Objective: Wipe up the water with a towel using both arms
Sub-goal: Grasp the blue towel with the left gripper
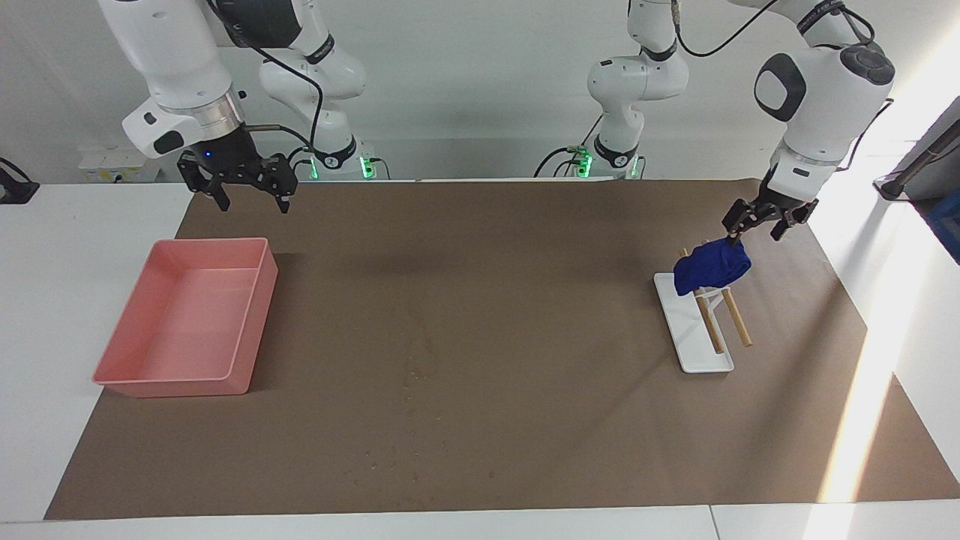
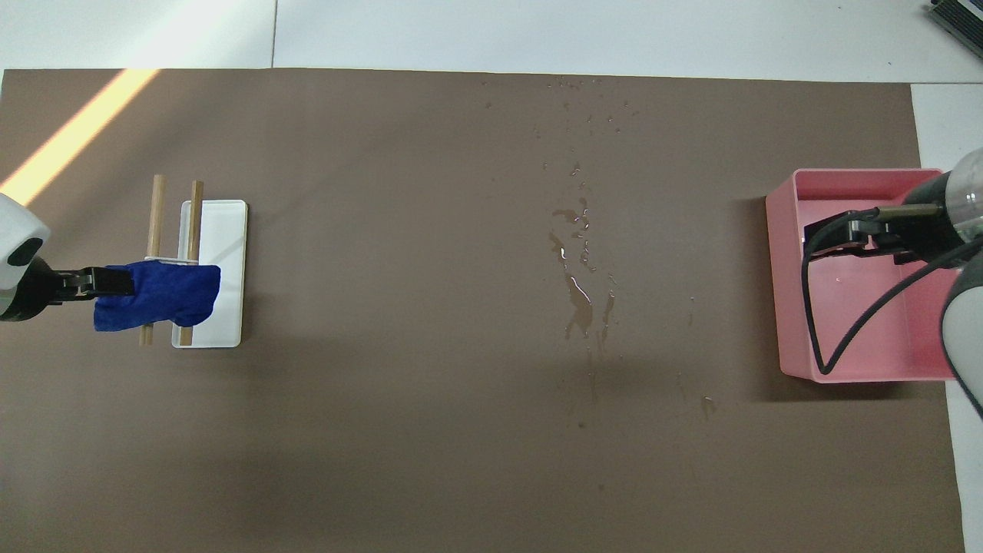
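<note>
Desk (image 1: 45,300) is carrying a brown mat (image 1: 525,450) that is covering most of it; pink tray (image 1: 187,322) is sitting at the right arm's end, white rack (image 1: 694,337) with wooden rods at the left arm's end, well apart. Water (image 2: 577,296) is lying mid-mat between them as a thin streak, with specks trailing away from the robots. Towel (image 1: 711,268) is draping over the rack's rods, and the left gripper (image 1: 752,222) is reaching for its upper edge, fingers open at the cloth. Right gripper (image 1: 251,191) is waiting, hanging released with fingers spread over the tray. Risks as I'm reading them: biggest, the towel is snagging on the rods as it lifts and is dragging or tipping the light rack. Next, the coming grip is looking like an edge pinch only, so the cloth may be slipping out partway to the spill. Then, the bundle is small against a long, scattered streak, so one pass is likely missing the outlying specks. Smallest: the right gripper's cable is looping low over the tray and could be catching its rim.
</note>
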`<state>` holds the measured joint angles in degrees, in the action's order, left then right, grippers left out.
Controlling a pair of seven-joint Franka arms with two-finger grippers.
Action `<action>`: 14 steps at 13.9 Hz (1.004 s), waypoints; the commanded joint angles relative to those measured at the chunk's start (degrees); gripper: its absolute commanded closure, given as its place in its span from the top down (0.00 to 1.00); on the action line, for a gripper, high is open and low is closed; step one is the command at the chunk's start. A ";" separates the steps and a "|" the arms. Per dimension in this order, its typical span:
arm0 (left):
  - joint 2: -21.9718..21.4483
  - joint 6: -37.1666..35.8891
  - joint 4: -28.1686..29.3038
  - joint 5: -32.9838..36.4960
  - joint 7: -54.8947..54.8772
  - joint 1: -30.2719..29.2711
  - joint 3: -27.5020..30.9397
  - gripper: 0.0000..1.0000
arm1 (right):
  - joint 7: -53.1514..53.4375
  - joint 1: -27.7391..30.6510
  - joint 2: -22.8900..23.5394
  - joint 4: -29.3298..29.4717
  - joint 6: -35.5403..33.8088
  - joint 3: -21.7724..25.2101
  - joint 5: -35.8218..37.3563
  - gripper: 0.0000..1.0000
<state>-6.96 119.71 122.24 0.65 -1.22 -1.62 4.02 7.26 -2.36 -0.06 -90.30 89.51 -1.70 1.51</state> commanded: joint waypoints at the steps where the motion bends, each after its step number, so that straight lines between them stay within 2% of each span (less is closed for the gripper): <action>1: 0.28 2.02 1.42 0.40 0.43 -0.32 -0.24 1.00 | -1.11 0.78 0.15 0.22 -0.74 -0.32 -0.55 1.00; 5: 0.37 3.34 3.09 0.49 0.52 0.04 -0.24 0.97 | -1.11 0.78 0.15 0.22 -0.74 -0.32 -0.55 1.00; 7: 0.45 2.90 3.00 0.49 2.09 0.39 -0.42 0.73 | -1.11 0.78 0.15 0.22 -0.74 -0.32 -0.55 1.00; 8: 0.45 2.38 3.00 0.49 4.37 0.56 -0.51 0.50 | -1.11 0.78 0.15 0.22 -0.74 -0.32 -0.55 1.00; 10: 0.63 0.89 2.22 0.40 7.28 2.84 -0.42 0.09 | -1.11 0.78 0.15 0.22 -0.74 -0.32 -0.55 1.00; 11: 0.89 -0.34 1.34 0.49 8.86 3.11 -0.42 0.00 | -1.11 0.78 0.15 0.22 -0.74 -0.32 -0.55 1.00; 14: 1.42 -4.83 -1.39 0.40 10.36 4.17 -0.42 0.00 | -1.11 0.78 0.15 0.22 -0.74 -0.32 -0.55 1.00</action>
<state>-6.14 118.07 122.26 0.61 7.43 1.42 3.01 7.26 -2.36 -0.06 -90.30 89.51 -1.70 1.51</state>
